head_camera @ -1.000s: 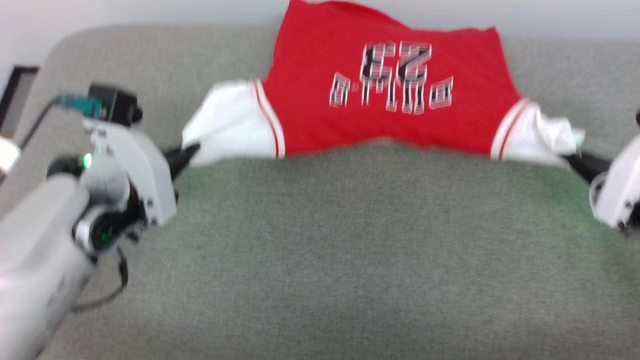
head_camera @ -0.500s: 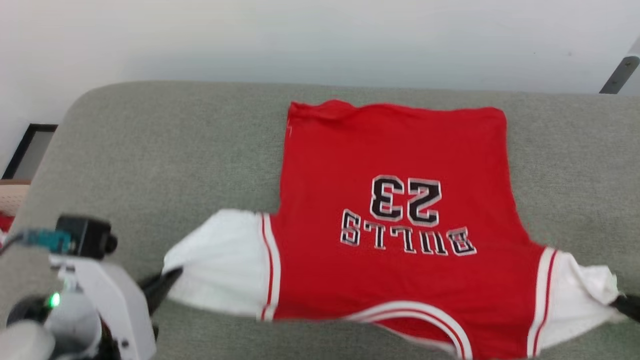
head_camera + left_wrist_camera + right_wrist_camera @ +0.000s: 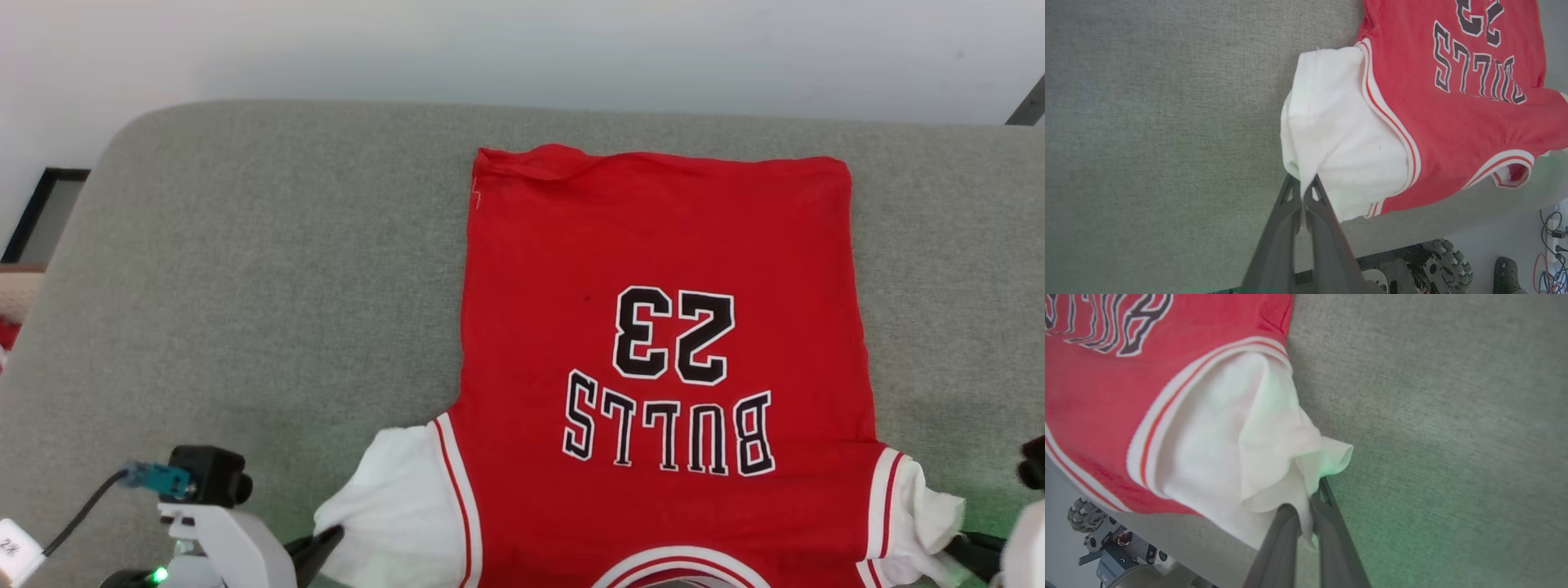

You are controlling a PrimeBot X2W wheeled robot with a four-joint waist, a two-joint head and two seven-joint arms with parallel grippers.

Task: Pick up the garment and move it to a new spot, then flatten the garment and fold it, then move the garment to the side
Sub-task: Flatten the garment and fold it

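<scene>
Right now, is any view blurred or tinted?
Head view: sharp, the jersey lettering crisp, faint green cast near the lower corners. Left wrist view: sharp, evenly lit. Right wrist view: softer, lettering smeared, green glow on the grey surface and the sleeve tip.

A grey woven surface (image 3: 245, 269) with a rounded far corner is seen, and a single garment (image 3: 653, 245) is spread on it. The white left sleeve (image 3: 1331, 122) is bunched directly ahead of the left fingers (image 3: 1282, 228) and pinched between them. The white right sleeve (image 3: 1220, 437) is gathered in the same way at the right fingers (image 3: 1284, 539). The red body is laid flat beyond and between the two pairs, with the hem farthest from them. Bare surface is left outward of each pair. The collar trim is placed close to the near edge.
</scene>
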